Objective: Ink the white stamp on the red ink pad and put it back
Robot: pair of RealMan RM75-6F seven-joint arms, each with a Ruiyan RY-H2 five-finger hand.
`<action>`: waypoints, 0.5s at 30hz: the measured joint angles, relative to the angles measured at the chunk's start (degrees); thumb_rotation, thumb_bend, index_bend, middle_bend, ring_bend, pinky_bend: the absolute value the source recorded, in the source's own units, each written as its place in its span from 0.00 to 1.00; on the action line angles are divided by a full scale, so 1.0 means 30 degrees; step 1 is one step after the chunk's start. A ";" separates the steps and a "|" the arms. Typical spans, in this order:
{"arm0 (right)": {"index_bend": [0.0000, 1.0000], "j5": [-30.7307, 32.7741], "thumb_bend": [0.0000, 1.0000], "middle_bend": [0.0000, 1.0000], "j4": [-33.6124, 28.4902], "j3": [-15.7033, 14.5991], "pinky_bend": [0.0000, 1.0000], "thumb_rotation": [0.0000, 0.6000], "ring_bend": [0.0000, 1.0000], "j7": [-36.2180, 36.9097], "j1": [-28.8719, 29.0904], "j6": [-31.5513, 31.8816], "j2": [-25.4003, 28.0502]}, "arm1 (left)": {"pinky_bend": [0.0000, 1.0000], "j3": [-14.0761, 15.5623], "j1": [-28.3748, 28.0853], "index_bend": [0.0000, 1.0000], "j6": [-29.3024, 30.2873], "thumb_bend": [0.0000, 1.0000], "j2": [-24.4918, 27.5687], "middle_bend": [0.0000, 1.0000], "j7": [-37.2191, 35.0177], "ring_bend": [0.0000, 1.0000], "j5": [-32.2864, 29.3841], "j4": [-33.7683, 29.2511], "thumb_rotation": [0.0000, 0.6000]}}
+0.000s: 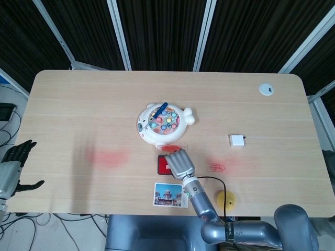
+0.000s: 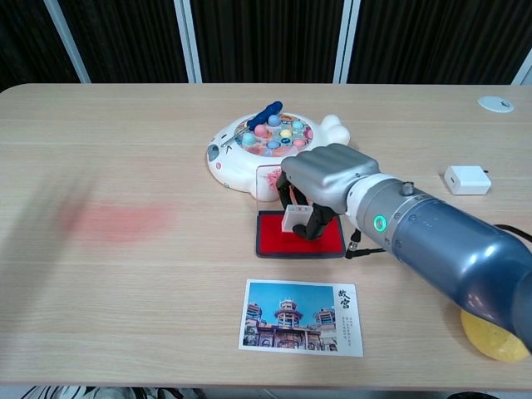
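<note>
The right hand (image 2: 320, 179) is grasping the white stamp (image 2: 295, 218) and pressing it onto the red ink pad (image 2: 326, 241), at six o'clock of the fishing toy (image 2: 241, 150); returning it remains. Left hand (image 1: 13, 159) is hanging released off the tabletop (image 2: 125, 274).

The head view looks almost straight down from high up, taking in the whole light wooden bench (image 1: 63, 104) and the dark slatted wall beyond its far edge. The chest view sits low at the near edge, facing across the bench, much closer. Both share the middle, with the round white fishing toy (image 1: 162, 124) (image 2: 266, 145).
</note>
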 measured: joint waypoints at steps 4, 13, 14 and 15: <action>0.81 0.0576 0.66 0.66 0.0308 0.0083 0.50 1.00 0.51 -0.0260 0.0250 -0.0002 -0.0203 | 0.00 -0.0010 -0.0046 0.00 -0.0129 0.00 0.0031 0.00 -0.0033 0.00 -0.0087 -0.0019 1.00; 0.81 0.1671 0.66 0.66 0.1186 0.0043 0.50 1.00 0.51 -0.0592 0.0763 -0.0052 -0.0738 | 0.00 -0.0022 -0.0076 0.00 -0.0211 0.00 0.0084 0.00 -0.0087 0.00 -0.0191 -0.0079 1.00; 0.81 0.1692 0.66 0.66 0.1238 0.0010 0.50 1.00 0.51 -0.0556 0.0778 -0.0049 -0.0772 | 0.00 -0.0019 -0.0077 0.00 -0.0214 0.00 0.0088 0.00 -0.0091 0.00 -0.0188 -0.0083 1.00; 0.81 0.1713 0.66 0.66 0.1273 -0.0027 0.50 1.00 0.51 -0.0511 0.0789 -0.0043 -0.0801 | 0.00 -0.0016 -0.0076 0.00 -0.0212 0.00 0.0095 0.00 -0.0101 0.00 -0.0182 -0.0083 1.00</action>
